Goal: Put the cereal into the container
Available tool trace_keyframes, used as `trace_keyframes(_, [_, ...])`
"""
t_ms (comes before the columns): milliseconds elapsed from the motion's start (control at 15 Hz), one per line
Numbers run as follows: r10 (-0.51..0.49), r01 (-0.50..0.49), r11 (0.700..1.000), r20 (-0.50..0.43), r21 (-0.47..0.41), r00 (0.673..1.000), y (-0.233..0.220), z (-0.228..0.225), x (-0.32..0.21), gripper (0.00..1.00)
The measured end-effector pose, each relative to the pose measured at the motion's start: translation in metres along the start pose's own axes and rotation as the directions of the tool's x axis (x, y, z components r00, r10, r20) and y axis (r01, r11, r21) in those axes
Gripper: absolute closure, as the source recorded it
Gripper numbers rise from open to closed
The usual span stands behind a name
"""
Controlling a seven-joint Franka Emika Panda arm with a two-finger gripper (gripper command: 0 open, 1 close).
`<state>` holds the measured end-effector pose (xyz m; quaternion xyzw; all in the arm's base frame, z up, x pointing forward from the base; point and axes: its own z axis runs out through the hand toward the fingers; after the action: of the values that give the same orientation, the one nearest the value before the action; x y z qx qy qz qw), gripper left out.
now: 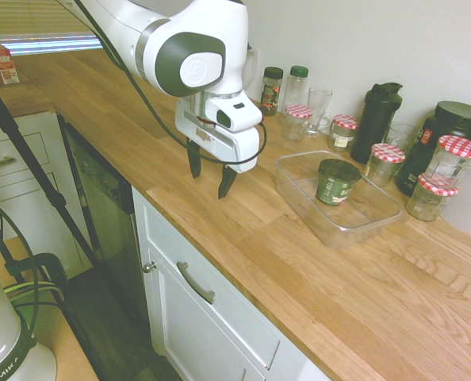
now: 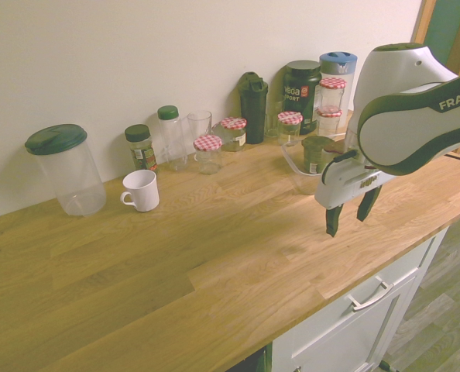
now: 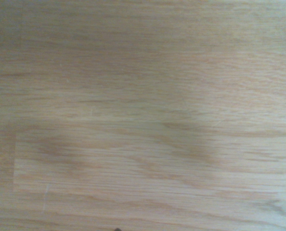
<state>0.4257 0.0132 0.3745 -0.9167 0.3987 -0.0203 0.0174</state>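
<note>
Cereal (image 1: 337,182), in its squat dark jar with the black lid and green label, stands upright inside the container (image 1: 298,189), the shallow clear tub on the wooden counter (image 1: 220,214). In the second exterior view the jar (image 2: 317,153) shows just behind the arm, again within the tub's clear wall (image 2: 290,163). So the placing looks done, or all but done.

Beside the tub, clear of its near wall, the gripper (image 1: 211,171) hangs above bare wood, pointing straight down, its two dark fingers spread apart and holding nothing. The second exterior view gives the same: gripper (image 2: 348,211) parted and empty over the countertop. The wrist view shows only blurred wood grain.

What remains, as I judge it, is to finish cleanly. The hand should keep its height and stay on its own side of the tub, so that no finger catches the rim and drags the tub or tips the jar. Beyond the tub from the hand stand the glass jars with checkered lids (image 1: 388,163) and a black shaker bottle (image 1: 377,121), close together; any sweep that way risks knocking them.
</note>
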Motion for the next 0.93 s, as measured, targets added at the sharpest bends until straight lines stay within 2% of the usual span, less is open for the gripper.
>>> trace_keyframes(267, [-0.006, 0.007, 1.0, -0.025, 0.014, 1.0, -0.013, -0.002, -0.01, 0.0])
trace_keyframes(467, [-0.045, 0.05, 0.995, -0.062, 0.09, 0.997, -0.051, -0.007, -0.029, 0.0])
trace_keyframes(733, [-0.109, 0.127, 0.975, -0.103, 0.185, 0.989, -0.108, 0.007, -0.05, 0.0])
trace_keyframes(933, [-0.12, 0.151, 0.955, -0.133, 0.256, 0.984, -0.146, 0.014, -0.047, 0.0])
